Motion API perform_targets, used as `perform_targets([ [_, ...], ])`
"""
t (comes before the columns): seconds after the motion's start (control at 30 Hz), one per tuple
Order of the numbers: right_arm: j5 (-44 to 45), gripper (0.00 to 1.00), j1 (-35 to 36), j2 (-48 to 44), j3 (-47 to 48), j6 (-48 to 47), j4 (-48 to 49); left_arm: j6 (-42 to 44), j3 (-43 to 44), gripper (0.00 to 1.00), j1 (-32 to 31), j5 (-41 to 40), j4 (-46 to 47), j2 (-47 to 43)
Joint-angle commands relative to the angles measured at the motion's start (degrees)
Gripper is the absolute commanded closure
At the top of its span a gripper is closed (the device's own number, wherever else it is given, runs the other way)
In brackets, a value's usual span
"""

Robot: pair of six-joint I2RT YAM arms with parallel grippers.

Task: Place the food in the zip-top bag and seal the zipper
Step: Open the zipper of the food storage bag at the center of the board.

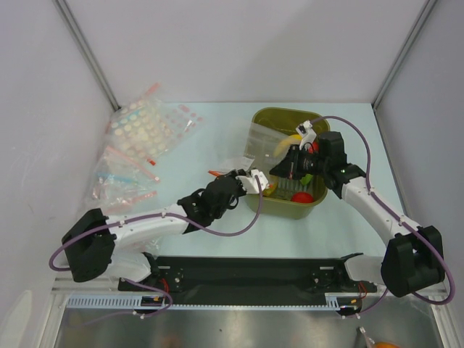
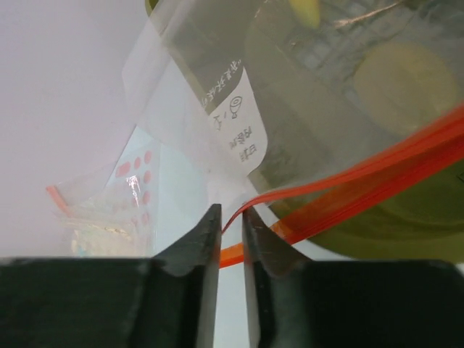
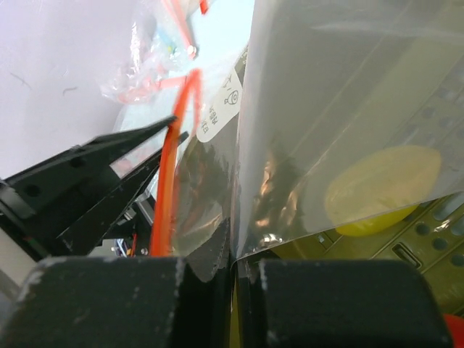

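The clear zip-top bag (image 1: 259, 139) hangs over the left part of the olive basket (image 1: 319, 199), stretched between both grippers. My left gripper (image 1: 254, 181) is closing on the orange-red zipper strip (image 2: 348, 192) at the bag's mouth corner; the left wrist view shows the strip running between the fingertips (image 2: 230, 212). My right gripper (image 1: 280, 168) is shut on the bag's clear film (image 3: 233, 250), with the zipper (image 3: 170, 188) to its left. The yellow banana (image 1: 287, 145) lies in the basket and shows through the film (image 3: 380, 190). One red fruit (image 1: 303, 196) sits at the basket's near end.
Several other clear bags with pale dots and pink or blue strips (image 1: 145, 130) lie piled at the table's left. White walls close in the left, back and right. The arm bases stand on a black rail (image 1: 246, 275) at the near edge.
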Motion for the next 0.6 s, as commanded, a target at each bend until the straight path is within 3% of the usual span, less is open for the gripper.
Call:
perform_targets([
  [0.0,-1.5,0.93,-0.3,0.2,1.7,0.4,1.6,1.7,4.1,0.81,-0.2,-1.0,0.2,3.0],
  [0.1,-1.5,0.93,-0.3,-0.1,1.6,0.4,1.8,1.0,4.4,1.0,-0.3,-0.2,-0.7,2.6],
  [0.27,-1.6,0.92,-0.3,-0.6,1.4,0.6,2.0,-3.3,4.5,1.0,-0.2,2.5,-3.1,-0.4],
  [0.37,-1.8,0.75,-0.3,-1.6,0.9,1.1,3.1,-7.7,6.1,1.0,-0.3,2.7,-6.6,-2.4],
  [0.4,-1.7,0.62,-0.2,-2.3,0.6,1.3,3.9,-8.7,6.7,1.0,-0.3,2.7,-7.4,-3.0],
  [0.5,-1.1,0.38,-0.2,-4.1,-0.5,1.6,5.2,-12.5,7.1,1.0,-0.3,2.7,-9.1,-5.1],
  [0.57,0.8,0.31,-0.3,-6.6,-1.2,1.4,5.7,-14.8,7.1,1.0,-0.3,2.4,-9.6,-6.0],
])
